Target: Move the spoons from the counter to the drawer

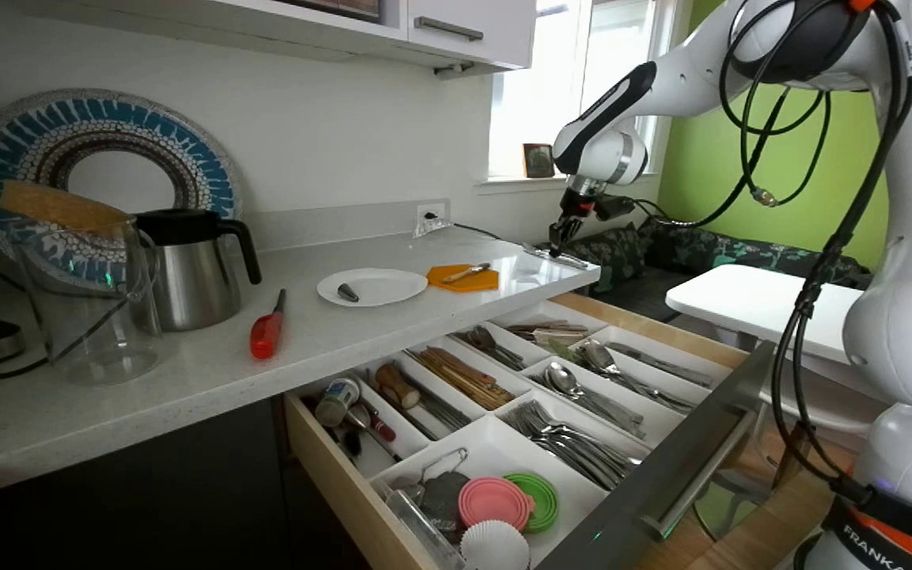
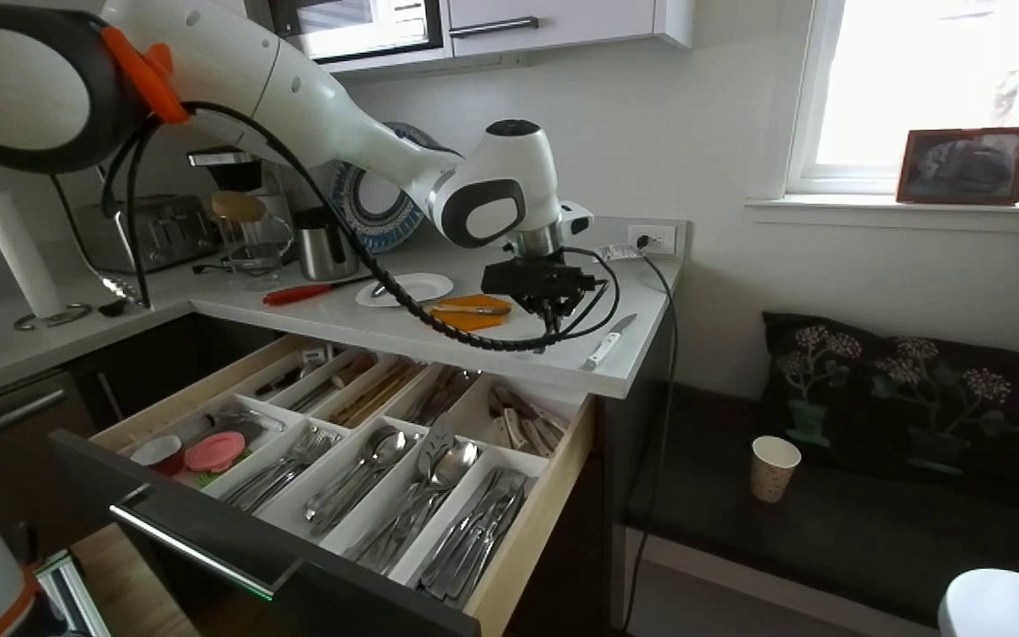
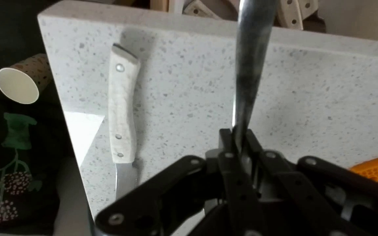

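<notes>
My gripper (image 3: 237, 135) is shut on a thin shiny silver spoon (image 3: 254, 46) in the wrist view. Its handle sticks out toward the counter's drawer-side edge; its bowl is not seen. In both exterior views my gripper (image 1: 559, 237) (image 2: 552, 323) is low over the end of the white counter (image 1: 385, 328) (image 2: 567, 358). The spoon is too small to make out there. The drawer (image 1: 345, 495) (image 2: 554, 522) is pulled open below the counter. Its compartments hold forks, large spoons (image 1: 563, 380), knives and other utensils. No other loose spoon is clear on the counter.
A white-handled knife (image 3: 121, 108) (image 2: 605, 345) lies near the counter's end. An orange mat (image 1: 464, 279) with a utensil, a white plate (image 1: 381, 286), a red-handled utensil (image 1: 267, 328) and a steel jug (image 1: 196, 273) stand along the counter. A paper cup (image 2: 775, 469) is on the bench.
</notes>
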